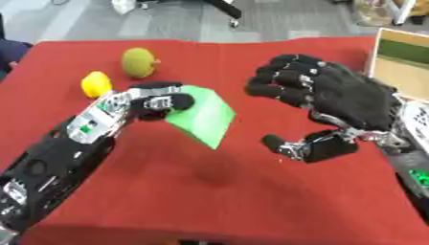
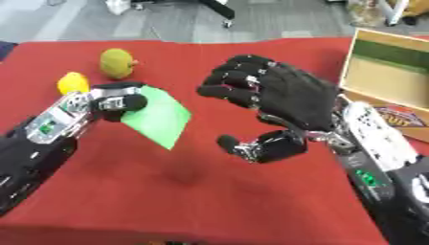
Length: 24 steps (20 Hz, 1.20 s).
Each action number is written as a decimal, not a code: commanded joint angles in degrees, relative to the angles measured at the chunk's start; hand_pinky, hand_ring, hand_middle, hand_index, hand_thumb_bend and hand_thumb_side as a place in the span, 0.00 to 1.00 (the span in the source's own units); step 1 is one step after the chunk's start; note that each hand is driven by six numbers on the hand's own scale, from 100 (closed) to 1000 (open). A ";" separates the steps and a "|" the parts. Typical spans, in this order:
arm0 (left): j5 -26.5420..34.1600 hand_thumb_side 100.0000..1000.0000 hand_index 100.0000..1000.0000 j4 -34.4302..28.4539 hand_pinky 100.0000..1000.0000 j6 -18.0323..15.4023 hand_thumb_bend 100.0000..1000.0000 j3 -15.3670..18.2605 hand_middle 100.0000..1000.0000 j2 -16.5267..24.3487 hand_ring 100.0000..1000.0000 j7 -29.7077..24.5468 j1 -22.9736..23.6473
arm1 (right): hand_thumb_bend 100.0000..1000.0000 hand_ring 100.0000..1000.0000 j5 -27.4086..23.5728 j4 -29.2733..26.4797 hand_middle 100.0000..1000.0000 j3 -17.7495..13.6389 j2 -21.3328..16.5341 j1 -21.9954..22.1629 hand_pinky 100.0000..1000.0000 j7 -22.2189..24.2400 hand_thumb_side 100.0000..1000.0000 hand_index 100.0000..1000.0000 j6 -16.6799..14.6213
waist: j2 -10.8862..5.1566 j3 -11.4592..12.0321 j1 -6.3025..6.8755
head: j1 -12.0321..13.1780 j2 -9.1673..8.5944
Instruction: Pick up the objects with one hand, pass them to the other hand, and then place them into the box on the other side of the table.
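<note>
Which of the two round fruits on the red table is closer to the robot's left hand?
The bright yellow fruit. It lies right beside the left hand, which pinches a green block; the olive-green fruit sits farther back.

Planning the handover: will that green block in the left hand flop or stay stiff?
The green block probably stays stiff: pinched at one corner by the left hand, it juts out unbent. It looks small, so likely light. The right hand waits open beside it.
</note>
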 commanded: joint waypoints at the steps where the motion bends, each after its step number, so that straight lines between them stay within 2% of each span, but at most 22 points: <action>1: -1.98 0.59 0.53 0.91 0.77 -5.97 0.00 0.72 0.44 0.21 0.55 -0.69 -1.43 | 0.04 0.87 -3.03 -0.37 0.76 -0.09 0.01 -1.18 0.84 1.43 0.53 0.93 2.42 | 0.16 0.12 -0.26 | -0.72 -0.10; 9: -5.31 0.55 0.54 3.75 0.77 -10.26 0.00 -0.54 0.44 -1.79 0.56 3.72 -3.38 | 0.02 0.89 -9.41 -2.11 0.74 0.07 0.42 -1.75 0.83 5.45 0.58 0.93 6.93 | 0.29 0.38 -0.47 | -1.86 -0.10; 11: -5.68 0.54 0.54 4.31 0.78 -10.73 0.00 -0.82 0.45 -2.50 0.56 5.51 -4.10 | 0.01 0.89 -10.24 -2.23 0.74 0.33 0.51 -1.74 0.83 6.80 0.63 0.92 7.18 | 0.35 0.47 -0.56 | -2.09 -0.10; 17: -6.15 0.52 0.54 5.55 0.77 -10.86 0.00 -0.77 0.44 -5.04 0.55 10.14 -6.24 | 0.01 0.90 -10.23 -2.32 0.78 0.65 0.63 -2.07 0.84 11.28 0.68 0.92 6.68 | 0.41 0.73 -0.71 | -2.50 -0.10; 21: -6.31 0.52 0.54 5.85 0.77 -10.71 0.00 -0.74 0.44 -5.54 0.55 10.79 -6.60 | 0.01 0.90 -9.97 -2.41 0.78 0.56 0.74 -2.11 0.84 12.24 0.68 0.92 6.67 | 0.41 0.78 -0.72 | -2.56 -0.10; 24: -6.40 0.54 0.53 6.79 0.77 -9.36 0.00 -0.91 0.44 -7.12 0.55 11.30 -6.98 | 0.06 0.90 -8.38 -2.55 0.81 0.00 0.76 -2.44 0.86 12.95 0.68 0.93 7.38 | 0.42 0.68 -0.75 | -2.79 -0.10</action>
